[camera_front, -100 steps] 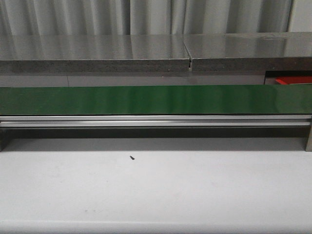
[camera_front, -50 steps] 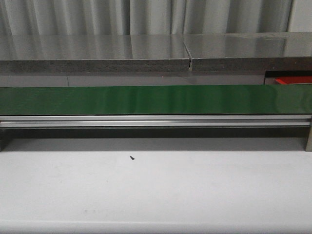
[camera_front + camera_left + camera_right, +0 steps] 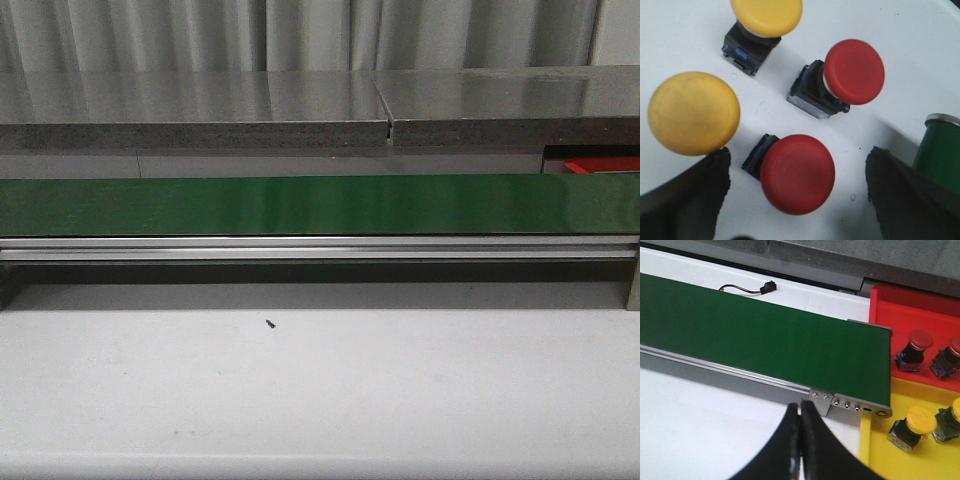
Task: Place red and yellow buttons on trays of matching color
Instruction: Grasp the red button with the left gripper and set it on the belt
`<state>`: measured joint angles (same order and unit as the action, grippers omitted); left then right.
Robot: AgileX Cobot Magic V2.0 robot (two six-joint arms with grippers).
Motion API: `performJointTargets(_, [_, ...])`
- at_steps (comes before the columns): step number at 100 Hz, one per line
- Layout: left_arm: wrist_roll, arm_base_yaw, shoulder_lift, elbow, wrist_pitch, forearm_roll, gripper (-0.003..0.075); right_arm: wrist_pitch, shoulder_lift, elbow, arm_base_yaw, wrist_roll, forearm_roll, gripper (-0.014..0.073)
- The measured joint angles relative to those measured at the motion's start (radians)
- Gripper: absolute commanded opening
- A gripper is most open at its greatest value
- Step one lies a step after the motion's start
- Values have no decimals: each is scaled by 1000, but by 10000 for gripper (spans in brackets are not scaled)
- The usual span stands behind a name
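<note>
Front view: green conveyor belt (image 3: 320,205) runs across behind the white table (image 3: 320,390), nothing riding on it, no arms showing; a sliver of the red tray (image 3: 600,165) shows far right. Left wrist view: left gripper (image 3: 797,195) spread wide, holding nothing, hanging over a cluster of loose buttons on the white surface; nearest red button (image 3: 797,173) sits right between the dark fingers (image 3: 687,200), second red button (image 3: 854,71) beyond it, yellow button (image 3: 693,113) close by one finger, another yellow button (image 3: 766,15) further off, green cylinder (image 3: 941,150) beside the other finger. Likely step: pick the nearest red one. Come straight down centred on its cap, mind the close yellow cap and the green cylinder when closing. Right wrist view: right gripper (image 3: 801,440) pinched closed, empty, near the belt end; red tray already holds red buttons (image 3: 914,351), yellow tray (image 3: 875,445) holds yellow buttons (image 3: 912,427).
</note>
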<state>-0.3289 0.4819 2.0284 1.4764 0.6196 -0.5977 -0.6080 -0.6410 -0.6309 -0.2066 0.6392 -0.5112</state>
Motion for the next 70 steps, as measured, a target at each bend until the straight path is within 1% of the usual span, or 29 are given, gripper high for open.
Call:
performJointTargets(32, [0,0,38,13,-4,-6,525,0,0,0,0,0,0,-67])
performJointTargets(39, [0,0,39,13,-6,-6,510,0,0,0,0,0,0,-67])
performJointTargets(49, [0,0,39,13,-8,-6,444,0,0,0,0,0,0,-67])
performJointTargets(70, [2,0,39,13,-8,-9,204,0,0,0,0,0,0,-67])
